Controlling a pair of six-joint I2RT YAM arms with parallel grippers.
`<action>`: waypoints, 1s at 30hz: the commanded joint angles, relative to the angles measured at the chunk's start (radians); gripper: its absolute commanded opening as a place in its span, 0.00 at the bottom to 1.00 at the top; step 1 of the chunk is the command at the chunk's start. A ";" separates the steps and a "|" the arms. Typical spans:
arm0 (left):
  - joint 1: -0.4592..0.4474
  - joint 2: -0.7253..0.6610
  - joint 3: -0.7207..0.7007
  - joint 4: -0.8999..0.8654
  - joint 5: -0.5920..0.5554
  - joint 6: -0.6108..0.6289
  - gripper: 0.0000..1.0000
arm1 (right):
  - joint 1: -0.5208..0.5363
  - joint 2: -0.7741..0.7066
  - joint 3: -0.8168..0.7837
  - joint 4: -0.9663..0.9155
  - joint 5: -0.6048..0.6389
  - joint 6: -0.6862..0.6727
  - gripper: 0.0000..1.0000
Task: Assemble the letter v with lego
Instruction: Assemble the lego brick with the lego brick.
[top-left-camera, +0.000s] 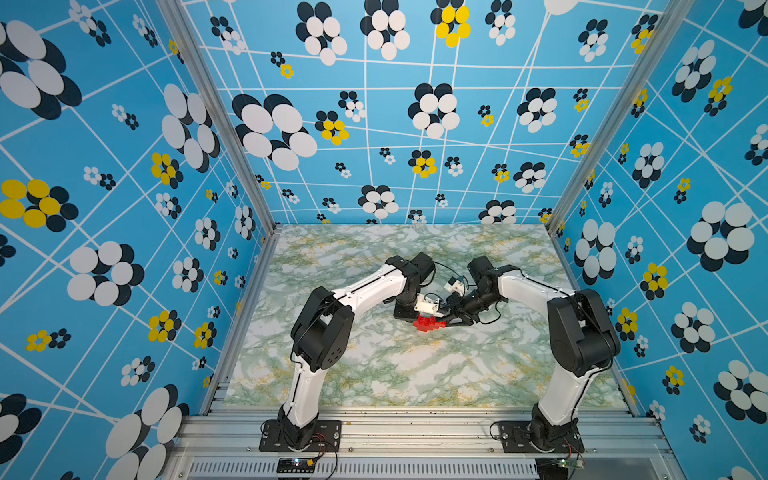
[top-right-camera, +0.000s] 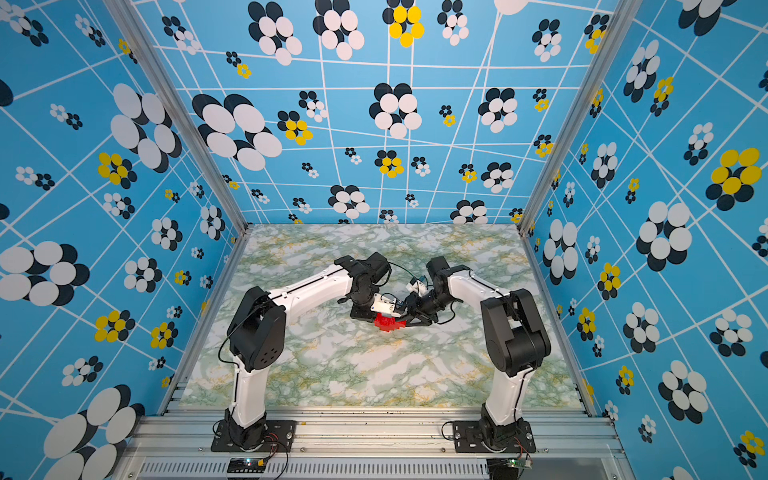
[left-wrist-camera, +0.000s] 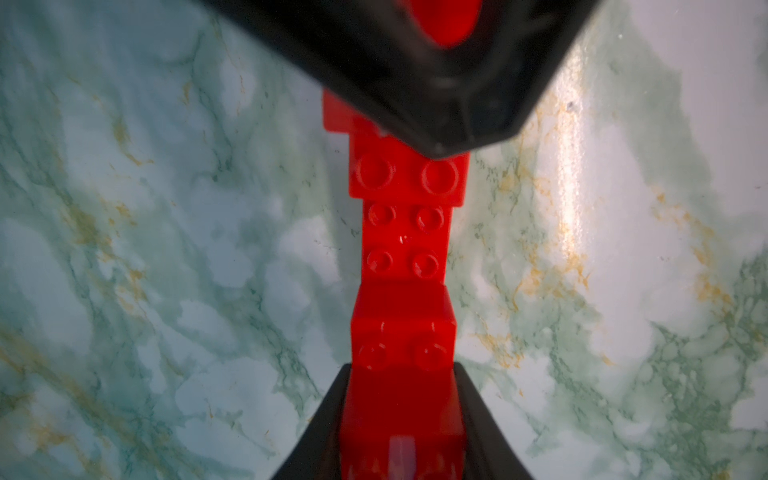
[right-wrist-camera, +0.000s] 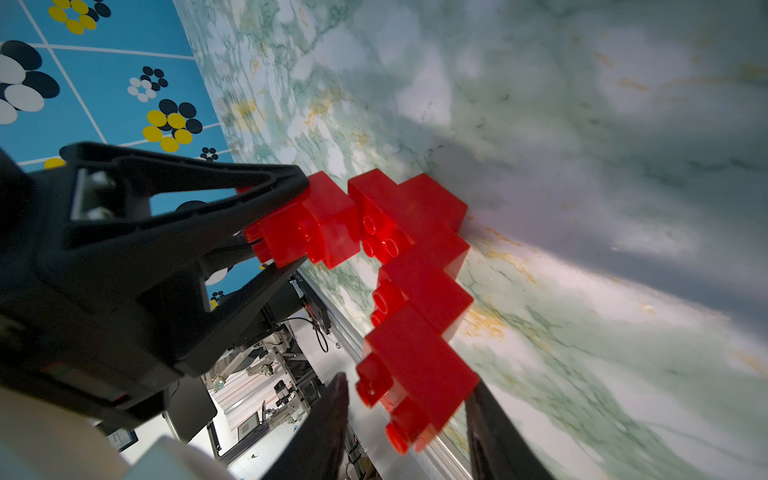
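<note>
Red lego (top-left-camera: 428, 323) sits midway across the marbled tabletop (top-left-camera: 374, 365). Your left gripper (left-wrist-camera: 401, 370) is clamped on one end; your right gripper (right-wrist-camera: 409, 382) flanks the other, whether gripping you cannot tell.

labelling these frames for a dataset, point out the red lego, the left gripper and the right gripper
red lego (right-wrist-camera: 419, 291), right wrist view, on the face of a middle brick
left gripper (left-wrist-camera: 402, 368), left wrist view, midway between its fingertips
right gripper (right-wrist-camera: 409, 382), right wrist view, midway between its fingertips
</note>
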 joint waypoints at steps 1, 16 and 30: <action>-0.001 -0.035 -0.013 -0.042 -0.001 0.018 0.00 | -0.007 0.018 -0.018 0.010 0.007 0.006 0.47; 0.000 -0.017 0.009 -0.035 -0.016 0.037 0.00 | -0.010 0.017 -0.020 0.005 0.006 0.005 0.47; 0.000 0.010 0.030 -0.024 -0.016 0.065 0.00 | -0.010 0.021 -0.021 0.006 0.005 0.003 0.47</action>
